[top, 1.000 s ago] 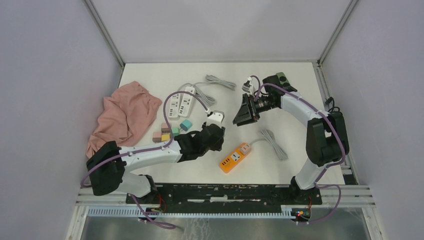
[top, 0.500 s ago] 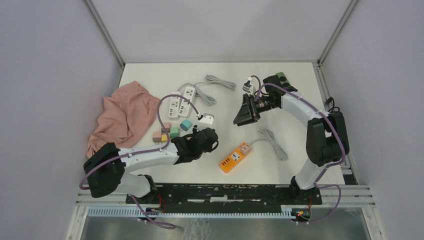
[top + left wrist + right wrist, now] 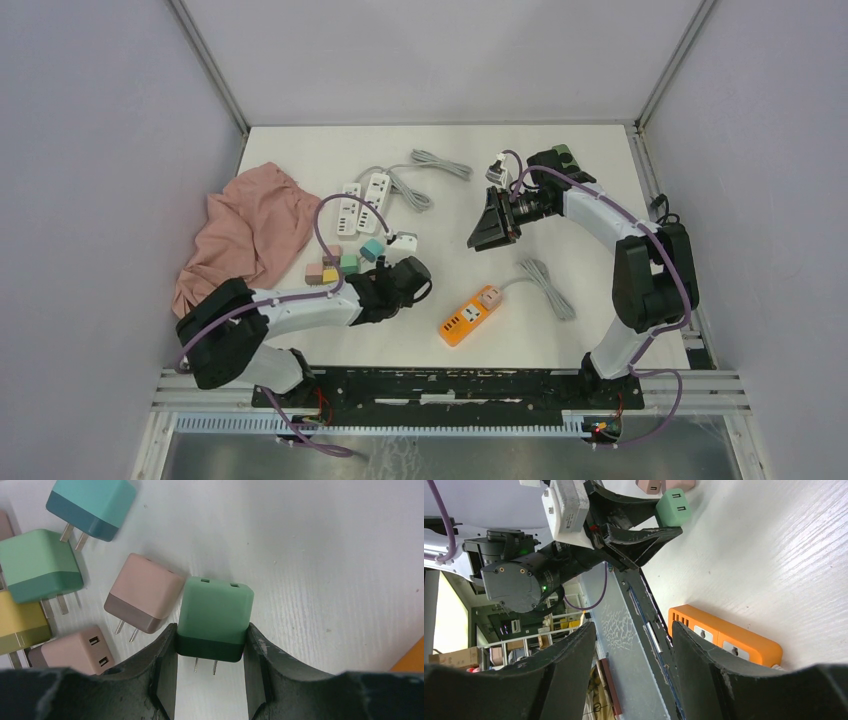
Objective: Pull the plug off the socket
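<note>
Apparently the green plug (image 3: pixel 216 611), pulled free, is being pinched by the left claw (image 3: pixel 211 642), and release beside the other plugs (image 3: pixel 145 592) left of it is being called for.

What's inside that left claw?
A green plug, clamped at its dark base by the left gripper. Its two prongs show; the fingers cover the base's sides.

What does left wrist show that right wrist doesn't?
Left wrist only: the prongs of the gripped green plug, and a teal plug. Right wrist only: the socket face of the orange power strip, and the right gripper open with nothing between its fingers. Both: the left gripper shut on that plug, over the white table.
</note>
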### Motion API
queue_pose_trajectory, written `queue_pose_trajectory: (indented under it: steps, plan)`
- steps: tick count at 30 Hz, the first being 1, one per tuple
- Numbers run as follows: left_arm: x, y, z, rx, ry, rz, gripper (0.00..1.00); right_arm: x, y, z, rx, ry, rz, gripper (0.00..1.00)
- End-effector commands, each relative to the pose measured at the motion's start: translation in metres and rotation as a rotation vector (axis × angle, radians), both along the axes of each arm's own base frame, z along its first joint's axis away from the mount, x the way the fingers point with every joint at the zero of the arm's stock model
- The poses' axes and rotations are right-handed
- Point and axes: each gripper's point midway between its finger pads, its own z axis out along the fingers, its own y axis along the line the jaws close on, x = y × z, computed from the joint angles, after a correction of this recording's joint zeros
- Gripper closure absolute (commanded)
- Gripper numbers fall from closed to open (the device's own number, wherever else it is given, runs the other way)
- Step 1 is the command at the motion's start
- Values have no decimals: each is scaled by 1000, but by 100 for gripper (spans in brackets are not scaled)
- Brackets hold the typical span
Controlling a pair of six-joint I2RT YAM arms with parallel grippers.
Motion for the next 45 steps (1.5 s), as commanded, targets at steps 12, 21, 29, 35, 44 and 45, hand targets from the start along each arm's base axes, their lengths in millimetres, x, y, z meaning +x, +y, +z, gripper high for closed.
queue_pose_trajectory:
  steps: [12,21,29,35,44,45]
  plan:
    - [9,12,-15,0,18,101,87,9,1,14,31,-65,10,37]
    - [12,11,-2,-12,9,106,35,10,1,15,32,-67,11,37]
    - [11,2,21,-69,-2,65,25,10,0,16,31,-81,15,37]
    - [7,-16,43,-166,-18,-31,23,8,-2,21,25,-111,25,37]
    - [-6,-49,67,-347,-46,-225,18,7,-5,26,17,-169,35,37]
    - [-8,-53,70,-365,-50,-246,17,7,-6,26,15,-176,37,37]
